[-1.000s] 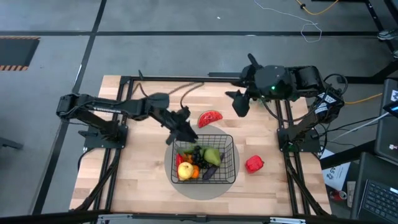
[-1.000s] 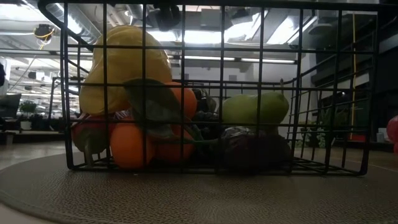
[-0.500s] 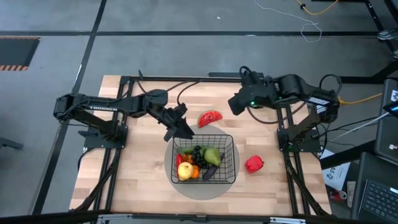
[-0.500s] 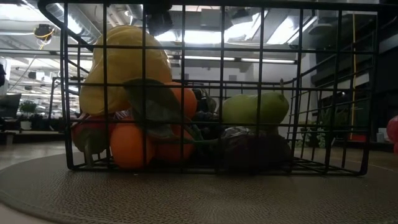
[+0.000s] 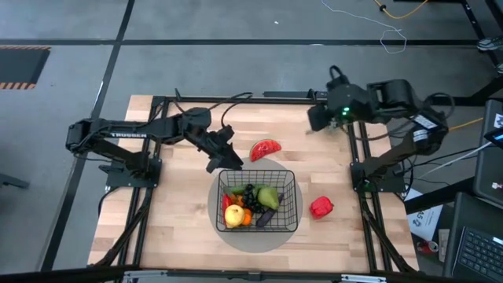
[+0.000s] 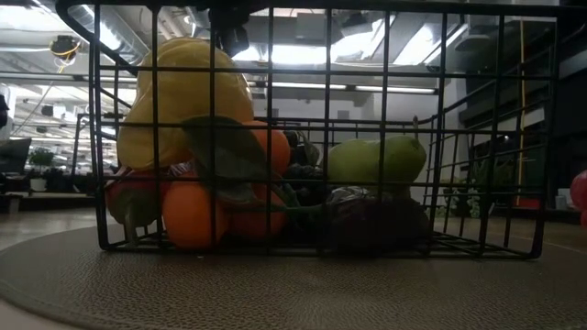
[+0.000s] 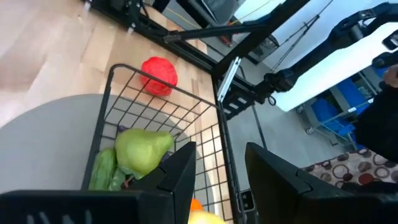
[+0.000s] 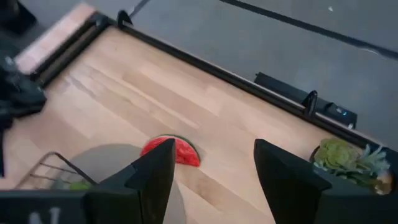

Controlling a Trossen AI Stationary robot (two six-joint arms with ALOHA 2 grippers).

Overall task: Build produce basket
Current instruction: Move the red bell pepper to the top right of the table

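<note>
- Left claw (image 5: pixel 215 163) is hanging just off the basket's far-left corner, fingers apart and gripping nothing; my read is it's sitting clear so the basket's mouth is free
- The basket (image 5: pixel 291 206) is sitting mid-table on a flat round grey mat (image 5: pixel 255 240) with a woven, ribbed look; its thin black wire grid is letting every piece show through
- Inside, a lumpy yellow bell pepper is crowding oranges (image 6: pixel 191 218), with dark grapes (image 5: pixel 250 195), a glossy green pear (image 5: pixel 268 196) and a purple eggplant (image 5: pixel 266 218) packed alongside
- A watermelon slice (image 5: pixel 266 148), a red wedge, is lying on the bare wood table (image 5: pixel 177 220) just beyond the basket, not yet in
- A lumpy red pepper (image 5: pixel 321 207) is resting on the table, off to the basket's right, also waiting
- Right claw (image 5: pixel 313 118) is hovering high at the far right of the table, fingers spread wide and empty; the watermelon slice is showing between them in its wrist view, but it's probably lining up for the green leafy sprig
- A green leafy sprig (image 8: pixel 347 160) is lying by the table's far edge
</note>
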